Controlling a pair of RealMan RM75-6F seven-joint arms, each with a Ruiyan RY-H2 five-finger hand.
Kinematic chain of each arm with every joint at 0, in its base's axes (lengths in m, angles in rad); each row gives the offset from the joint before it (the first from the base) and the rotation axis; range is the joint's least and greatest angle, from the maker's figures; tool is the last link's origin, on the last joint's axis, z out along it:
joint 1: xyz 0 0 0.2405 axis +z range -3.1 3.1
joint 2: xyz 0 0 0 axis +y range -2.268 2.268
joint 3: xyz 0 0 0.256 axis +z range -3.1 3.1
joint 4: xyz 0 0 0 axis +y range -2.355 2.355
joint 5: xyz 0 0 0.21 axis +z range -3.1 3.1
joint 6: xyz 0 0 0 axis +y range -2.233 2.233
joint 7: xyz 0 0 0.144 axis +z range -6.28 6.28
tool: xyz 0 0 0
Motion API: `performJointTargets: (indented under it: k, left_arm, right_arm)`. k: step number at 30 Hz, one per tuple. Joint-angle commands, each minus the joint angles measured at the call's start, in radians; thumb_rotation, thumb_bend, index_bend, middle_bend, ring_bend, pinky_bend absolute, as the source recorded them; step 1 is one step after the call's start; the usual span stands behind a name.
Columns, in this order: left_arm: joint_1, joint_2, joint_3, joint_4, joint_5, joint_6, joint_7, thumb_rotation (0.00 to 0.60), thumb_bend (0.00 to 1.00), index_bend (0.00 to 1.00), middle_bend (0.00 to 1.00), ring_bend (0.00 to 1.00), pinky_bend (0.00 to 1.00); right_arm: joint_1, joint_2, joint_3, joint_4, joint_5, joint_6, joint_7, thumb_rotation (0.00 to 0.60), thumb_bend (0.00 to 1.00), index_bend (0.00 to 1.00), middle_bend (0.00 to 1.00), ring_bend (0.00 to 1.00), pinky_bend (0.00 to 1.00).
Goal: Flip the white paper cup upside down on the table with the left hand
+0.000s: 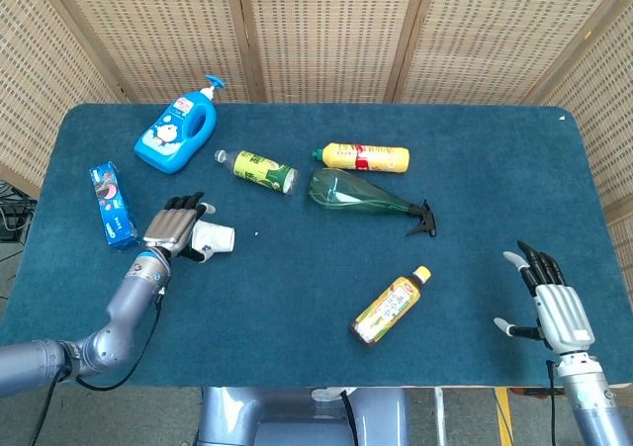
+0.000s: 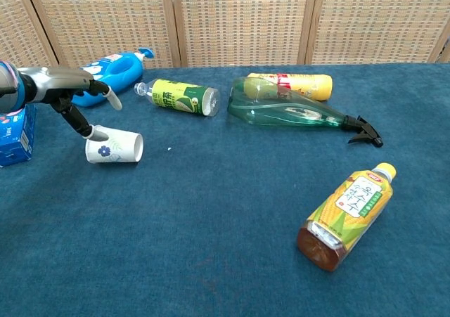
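Observation:
The white paper cup (image 1: 215, 238) (image 2: 114, 149), printed with a small blue flower, lies on its side on the blue table (image 1: 475, 199), its base toward the table's middle. My left hand (image 1: 175, 227) (image 2: 62, 90) hovers over the cup's mouth end. Its fingers (image 2: 105, 95) stretch out above the cup, apart from it, and only the thumb tip (image 2: 97, 133) touches the cup near the mouth. Near the front right edge, my right hand (image 1: 554, 307) is spread and holds nothing; the chest view does not show it.
A blue box (image 1: 114, 205) (image 2: 14, 131) lies just left of the left hand. Behind lie a blue soap bottle (image 1: 178, 133), a green-labelled bottle (image 1: 259, 169), a yellow bottle (image 1: 364, 156) and a green spray bottle (image 1: 361, 191). A tea bottle (image 1: 389, 309) lies front centre.

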Motion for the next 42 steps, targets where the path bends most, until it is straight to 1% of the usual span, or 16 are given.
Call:
performJointTargets:
  k: [1,7,12,18,21,27,33,42]
  left_arm:
    - [-0.068,0.001,0.028,-0.015,-0.098,0.007,0.070,0.514,0.28,0.23,0.00,0.00,0.00]
    - [-0.117,-0.027,0.050,0.003,-0.157,0.015,0.109,0.514,0.28,0.24,0.00,0.00,0.00]
    - [-0.149,-0.055,0.071,0.025,-0.184,0.011,0.134,0.514,0.29,0.24,0.00,0.00,0.00]
    - [-0.177,-0.065,0.096,0.034,-0.215,0.012,0.160,0.514,0.29,0.24,0.00,0.00,0.00]
    - [-0.185,-0.073,0.108,0.039,-0.221,0.020,0.169,0.514,0.29,0.26,0.00,0.00,0.00]
    - [-0.196,-0.090,0.129,0.050,-0.215,0.044,0.186,0.514,0.28,0.24,0.00,0.00,0.00]
    - [-0.196,-0.101,0.138,0.058,-0.206,0.062,0.186,0.521,0.28,0.24,0.00,0.00,0.00]
    - [-0.197,-0.108,0.161,0.065,-0.202,0.086,0.212,0.515,0.28,0.23,0.00,0.00,0.00]
  right_arm:
    - [0.001,0.000,0.002,0.003,0.004,-0.002,0.004,0.600,0.10,0.00,0.00,0.00,0.00]
    - [0.002,0.000,0.004,0.010,0.011,-0.010,0.016,0.600,0.10,0.00,0.00,0.00,0.00]
    - [0.005,-0.002,0.006,0.019,0.018,-0.018,0.024,0.600,0.10,0.00,0.00,0.00,0.00]
    - [0.005,-0.002,0.009,0.026,0.025,-0.021,0.037,0.600,0.10,0.00,0.00,0.00,0.00]
    - [0.005,-0.001,0.009,0.026,0.021,-0.019,0.040,0.600,0.10,0.00,0.00,0.00,0.00]
    - [0.003,-0.001,0.009,0.026,0.017,-0.014,0.044,0.600,0.10,0.00,0.00,0.00,0.00]
    - [0.002,-0.003,0.010,0.028,0.013,-0.006,0.050,0.600,0.10,0.00,0.00,0.00,0.00]
    - [0.000,-0.005,0.010,0.029,0.011,-0.002,0.048,0.600,0.10,0.00,0.00,0.00,0.00]
